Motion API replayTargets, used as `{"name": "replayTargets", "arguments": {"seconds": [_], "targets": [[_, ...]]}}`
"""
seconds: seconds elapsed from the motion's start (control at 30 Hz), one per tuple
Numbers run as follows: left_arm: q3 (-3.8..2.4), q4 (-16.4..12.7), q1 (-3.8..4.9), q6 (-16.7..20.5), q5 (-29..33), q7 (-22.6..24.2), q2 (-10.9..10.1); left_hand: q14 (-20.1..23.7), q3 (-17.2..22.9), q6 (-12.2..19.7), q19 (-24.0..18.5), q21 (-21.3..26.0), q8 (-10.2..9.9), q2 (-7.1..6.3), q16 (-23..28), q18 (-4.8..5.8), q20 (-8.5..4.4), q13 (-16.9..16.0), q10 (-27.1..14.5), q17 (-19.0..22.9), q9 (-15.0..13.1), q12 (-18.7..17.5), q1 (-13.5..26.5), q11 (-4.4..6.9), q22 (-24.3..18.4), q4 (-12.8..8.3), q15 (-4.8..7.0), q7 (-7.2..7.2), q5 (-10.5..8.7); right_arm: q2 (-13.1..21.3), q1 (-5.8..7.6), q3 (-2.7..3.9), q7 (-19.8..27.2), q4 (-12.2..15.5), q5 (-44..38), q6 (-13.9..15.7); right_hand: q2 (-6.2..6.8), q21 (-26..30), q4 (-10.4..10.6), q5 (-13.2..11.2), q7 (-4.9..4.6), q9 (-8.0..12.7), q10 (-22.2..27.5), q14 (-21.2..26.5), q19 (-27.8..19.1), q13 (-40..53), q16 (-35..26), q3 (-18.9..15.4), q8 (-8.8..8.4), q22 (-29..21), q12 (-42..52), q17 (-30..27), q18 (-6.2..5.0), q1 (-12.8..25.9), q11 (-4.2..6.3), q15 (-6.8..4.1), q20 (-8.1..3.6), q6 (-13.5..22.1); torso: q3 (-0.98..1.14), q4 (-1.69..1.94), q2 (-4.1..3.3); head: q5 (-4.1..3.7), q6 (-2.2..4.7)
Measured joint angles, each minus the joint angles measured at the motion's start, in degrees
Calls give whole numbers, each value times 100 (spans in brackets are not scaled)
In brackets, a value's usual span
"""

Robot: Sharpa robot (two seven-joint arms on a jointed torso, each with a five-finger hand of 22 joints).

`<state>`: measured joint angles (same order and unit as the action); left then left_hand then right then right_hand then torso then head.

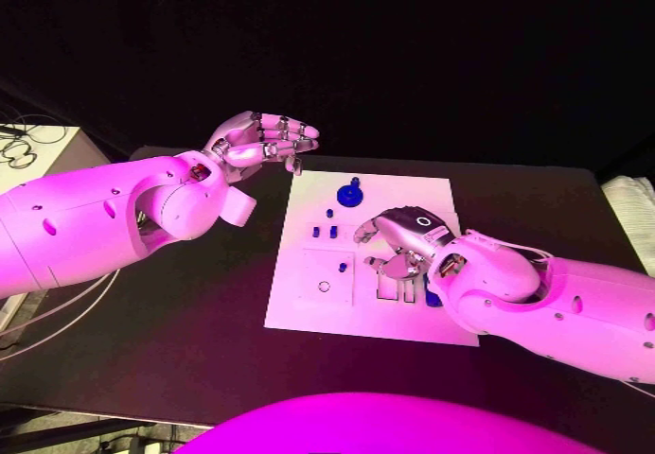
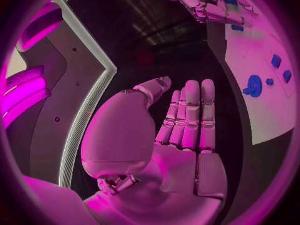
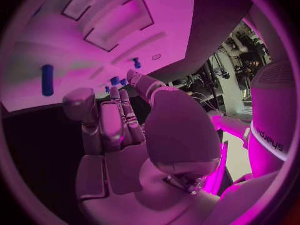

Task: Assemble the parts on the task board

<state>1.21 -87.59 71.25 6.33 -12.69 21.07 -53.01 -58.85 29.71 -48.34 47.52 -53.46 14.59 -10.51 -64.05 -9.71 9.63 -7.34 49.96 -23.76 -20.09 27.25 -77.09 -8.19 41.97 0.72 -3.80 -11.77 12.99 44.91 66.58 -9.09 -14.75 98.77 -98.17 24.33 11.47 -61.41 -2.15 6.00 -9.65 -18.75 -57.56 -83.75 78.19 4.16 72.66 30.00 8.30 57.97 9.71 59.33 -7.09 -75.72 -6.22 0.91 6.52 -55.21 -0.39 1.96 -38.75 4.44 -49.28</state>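
The white task board (image 1: pixel 398 197) lies in the middle of the black table. A round blue part with a peg (image 1: pixel 351 195) stands near its far edge, with two small blue parts (image 1: pixel 324 230) just in front of it. A blue cylinder (image 1: pixel 432 298) lies by my right wrist. My right hand (image 1: pixel 398 244) hovers low over the board's middle, fingers pointing left, holding nothing. In the right wrist view its fingers (image 3: pixel 112 120) reach toward small blue parts (image 3: pixel 115 81), and the cylinder (image 3: pixel 47 80) lies apart. My left hand (image 1: pixel 262 140) is raised beside the board's far left corner, empty; its fingers (image 2: pixel 190 115) are partly bent.
A pale side table with cables (image 1: pixel 30 149) stands at the left edge. A white object (image 1: pixel 630 210) lies at the table's right edge. Bare black table (image 1: pixel 191 331) stretches in front of and left of the board.
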Motion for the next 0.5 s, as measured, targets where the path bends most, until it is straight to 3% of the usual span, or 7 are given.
{"name": "replayTargets", "arguments": {"seconds": [0.17, 0.2, 0.23, 0.3, 0.37, 0.4, 0.5], "targets": [[0, 9, 0, -2, -2, -1, -1, 0, 0, 0, 0, 0, 0, 0, 0, 0, 0, 0, -21, 0, 0, 0, 0, -21, -5, 0, 0, 0, 0, 370, 334, 40, -14, 12, 424, -162, 125, -111, 38, 157, 10, 27, -39, 0, 41, -23, 94, 4, -52, 142, 27, 108, 0, 125, 38, 0, -27, 10, -1, -12, 3, -66, 60], [0, 11, 0, -2, -2, -1, -1, 0, 0, 0, 0, 0, 0, 0, 0, 0, 0, 0, -21, 0, 1, 0, 0, -21, -6, 0, 0, 0, 0, 422, 381, 45, -19, -9, 490, -218, 150, -47, 118, 303, 26, 46, 107, 0, 41, -27, 127, -423, -125, 87, 27, 125, 0, 117, 21, 0, -27, 103, -1, -15, 3, -77, 68], [0, 11, 0, -2, -2, -2, -1, 0, 0, 0, 0, 0, 0, 0, 0, 0, 0, 0, -21, 0, 1, 0, 0, -21, -6, 0, 0, 0, 0, 450, 408, 48, -22, -27, 526, -256, 151, -28, 130, 324, 28, 49, 142, 0, 41, -28, 127, -516, -136, 73, 27, 123, 0, 102, 17, 0, -27, 120, -1, -14, 3, -86, 75], [1, 15, 0, -2, -3, -2, 1, 0, 0, 0, 0, 0, 0, 0, 0, 1, 0, -1, -21, 0, 1, 0, 0, -21, -6, 0, 0, 0, 0, 509, 463, 52, -31, -99, 615, -374, -17, 98, 339, 421, 86, 65, 382, 0, 7, -28, 127, -1491, -199, -10, 116, 57, 0, -224, -20, 0, 7, 201, -1, -18, 4, -118, 97], [1, 24, 0, -3, -3, -2, 6, 0, 0, 0, 0, 0, 0, 0, 0, 1, 0, -1, -21, 0, 1, 0, 0, -21, -6, 0, 0, 0, 0, 541, 499, 52, -42, -193, 679, -521, -74, 108, 637, 497, 108, 78, 568, -11, -2, -28, 152, -2201, -247, -12, 191, 37, 0, -514, -29, 12, 16, 239, 0, -19, 5, -138, 115], [1, 25, 0, -3, -3, -2, 8, 0, 0, 0, 0, 10, 0, 0, 0, 0, 0, 0, -21, 0, 0, 0, 0, -21, -6, 0, 0, 0, 0, 546, 509, 51, -45, -228, 696, -580, -61, 107, 1029, 511, 140, 78, 698, -16, -2, -28, 193, -2619, -261, 16, 282, 37, 0, -805, -49, 46, 16, 271, 2, -19, 5, -152, 130], [2, 29, 0, -4, -4, -2, 14, 0, 0, 0, 0, 27, 0, 0, 0, 0, 0, 4, -21, -1, -5, 0, 0, -21, -6, 0, 0, 0, 0, 539, 527, 48, -53, -338, 721, -761, 58, 140, 1775, 511, 190, 78, 889, 12, 19, -28, 204, -3090, -300, 26, 419, 1, 0, -1283, -83, 74, 37, 321, 7, -18, 5, -178, 154]]}}
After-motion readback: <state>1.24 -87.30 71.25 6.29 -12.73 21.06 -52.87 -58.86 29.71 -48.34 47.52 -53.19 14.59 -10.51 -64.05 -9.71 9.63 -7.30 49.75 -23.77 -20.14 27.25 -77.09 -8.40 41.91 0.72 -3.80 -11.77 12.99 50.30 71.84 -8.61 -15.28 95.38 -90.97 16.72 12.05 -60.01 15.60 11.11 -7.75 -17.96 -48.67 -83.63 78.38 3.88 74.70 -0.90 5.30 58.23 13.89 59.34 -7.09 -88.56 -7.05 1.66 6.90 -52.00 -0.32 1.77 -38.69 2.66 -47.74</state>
